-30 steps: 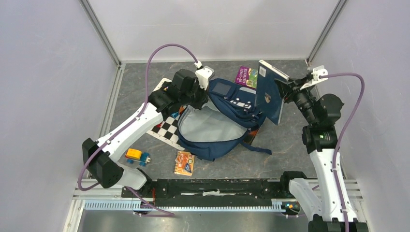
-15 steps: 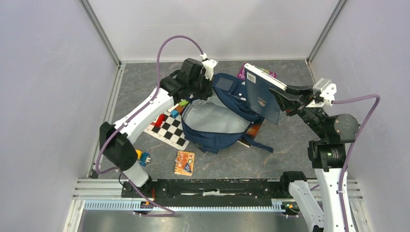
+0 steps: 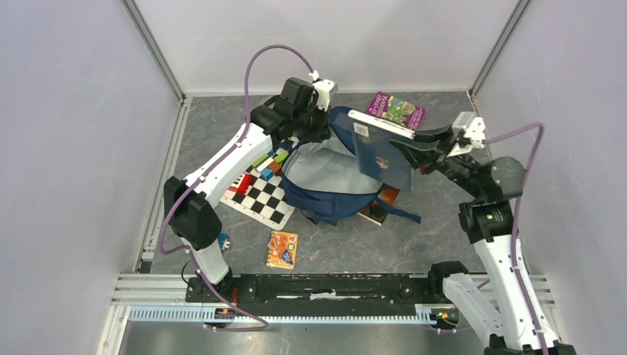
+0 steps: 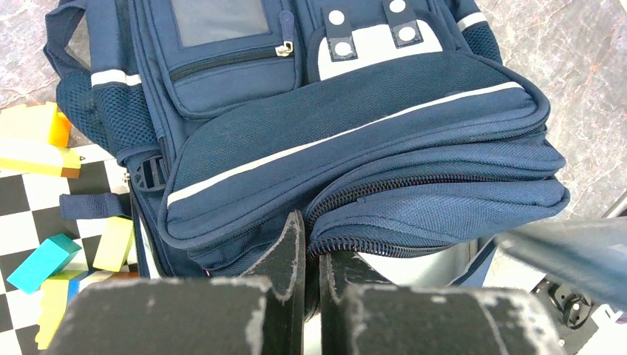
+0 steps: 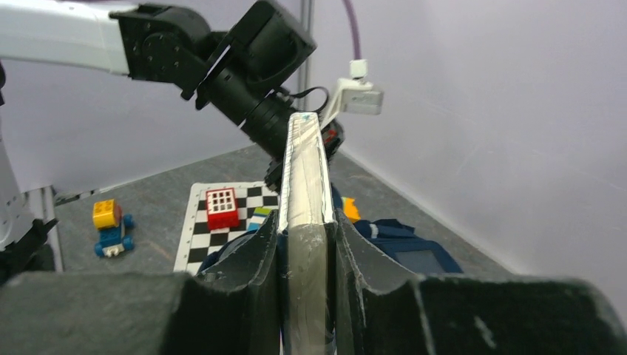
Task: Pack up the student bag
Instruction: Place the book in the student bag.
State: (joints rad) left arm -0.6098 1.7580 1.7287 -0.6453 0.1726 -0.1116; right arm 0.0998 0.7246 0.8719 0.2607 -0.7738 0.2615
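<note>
The student bag [image 3: 319, 181] is lying mid-floor, mouth gaping, grey lining showing. The left gripper [image 4: 311, 255] is pinching its far-left rim, jaws clenched on the fabric. Over the bag's right edge, the right gripper [image 5: 304, 244] is clamping a blue book [image 3: 383, 155], tilted above the opening. A chequered mat [image 3: 260, 198] is meeting the bag's left edge, a purple book [image 3: 397, 109] is lying behind the bag, and an orange pack [image 3: 282, 249] is sitting apart in front.
</note>
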